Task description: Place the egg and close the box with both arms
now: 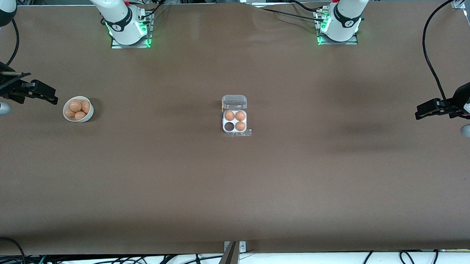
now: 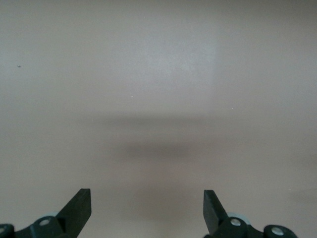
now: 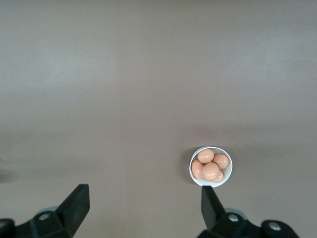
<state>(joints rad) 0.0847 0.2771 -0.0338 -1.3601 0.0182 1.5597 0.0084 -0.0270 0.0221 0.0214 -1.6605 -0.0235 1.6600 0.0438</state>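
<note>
The clear egg box [image 1: 235, 120] sits at the table's middle with its lid open. Three orange-brown eggs [image 1: 235, 116] fill three cells; one cell nearer the front camera is empty. Several more eggs [image 1: 78, 109] lie in a round white bowl [image 1: 88, 116] toward the right arm's end, also seen in the right wrist view [image 3: 210, 167]. My right gripper [image 1: 50, 96] [image 3: 144, 203] is open and empty, up in the air beside the bowl. My left gripper [image 1: 420, 112] [image 2: 147, 208] is open and empty over bare table at the left arm's end.
Both arm bases [image 1: 127, 28] [image 1: 338, 25] stand at the table's edge farthest from the front camera. Black cables [image 1: 432, 62] trail over the left arm's end. The brown table top [image 1: 237, 186] is bare around the box.
</note>
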